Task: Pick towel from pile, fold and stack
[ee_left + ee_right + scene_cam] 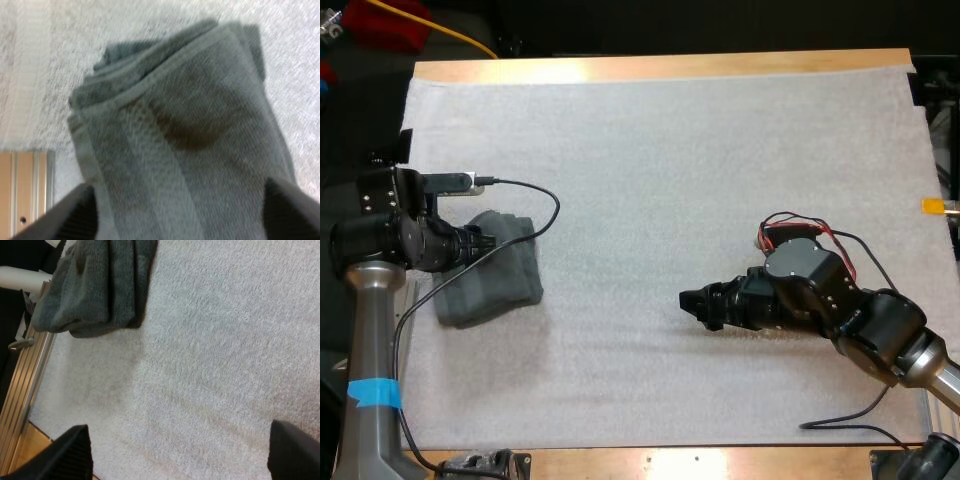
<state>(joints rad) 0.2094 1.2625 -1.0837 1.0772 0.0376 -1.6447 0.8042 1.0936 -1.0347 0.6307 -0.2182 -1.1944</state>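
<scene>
the white mat [670, 150] covers nearly all of the wooden surface [650, 66], which shows as bare strips along the far and near sides. a dark grey-green folded towel [495, 285] lies at the mat's left edge, its long axis running from the near side toward the far side and leaning a little right. part of its left side is hidden under the left hand [498, 240]. layered edges show in the left wrist view, though whether this is one towel or several is hard to tell. the left hand's fingers [55, 217] stand wide apart on either side of the towel, not clamped on it. the right hand [688, 303] points left over bare mat, well apart from the towel, its fingers [70, 452] spread apart on nothing.
</scene>
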